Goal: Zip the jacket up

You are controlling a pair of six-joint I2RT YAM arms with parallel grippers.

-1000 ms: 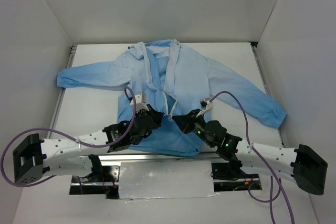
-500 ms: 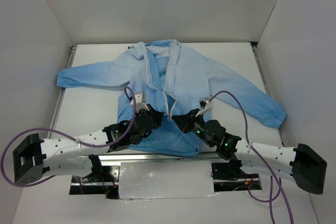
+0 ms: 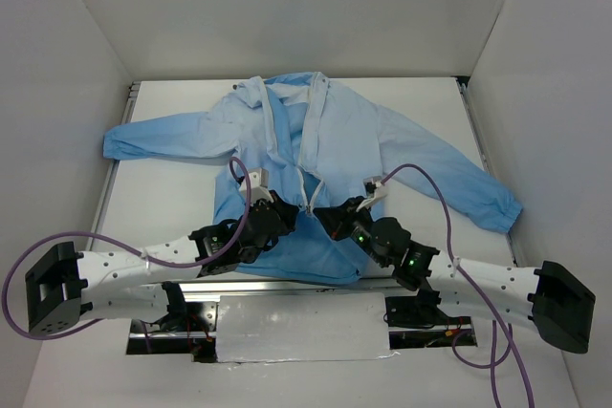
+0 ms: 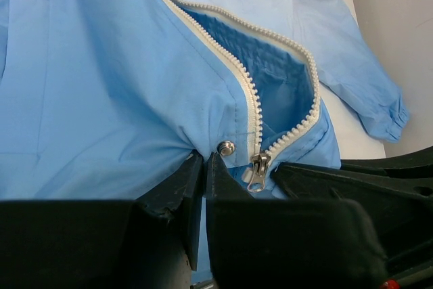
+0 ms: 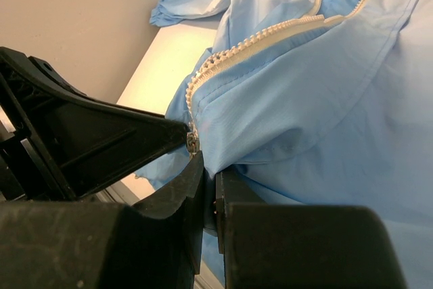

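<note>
The light-blue jacket [image 3: 335,136] lies spread on the white table, its front open from the collar down to near the hem. My left gripper [image 3: 285,209] is shut on a fold of the jacket [image 4: 101,86] beside a silver snap [image 4: 226,147]. The metal zipper slider [image 4: 259,167] sits just right of it, at the bottom of the white zipper teeth [image 4: 247,86]. My right gripper [image 3: 332,217] is shut on the other front panel of the jacket [image 5: 325,86], right by the slider [image 5: 193,142]. The two grippers almost touch.
White walls enclose the table on three sides. The jacket's sleeves reach out left [image 3: 153,138] and right [image 3: 469,183]. A metal rail [image 3: 287,284] and a foil-taped panel [image 3: 296,327] run along the near edge between the arm bases.
</note>
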